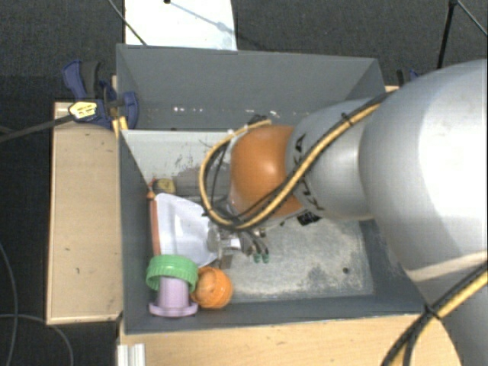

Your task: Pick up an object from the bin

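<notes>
Silver arm (412,166) reaching in from the right, thick link slanting down toward the left, orange wrist cover (258,170) at its end, yellow and black cables (221,204) looping round the cover, gripper (242,248) hanging below the wrist, pointing downward, left of centre

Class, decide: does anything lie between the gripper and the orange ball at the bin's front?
Nothing visible does. The gripper hangs right by the orange ball; the white packet lies beside them, not between.

A: Grey bin (252,90), its floor speckled dark. What lies in the lower-left corner?
B: Orange ball (213,288); green ring (171,269) on a lilac cup (171,302).
A: Along the left wall?
B: White packet (181,231), reddish edge. Overhead: orange wrist cover (259,170), yellow cables (203,178), silver arm (427,166).
</notes>
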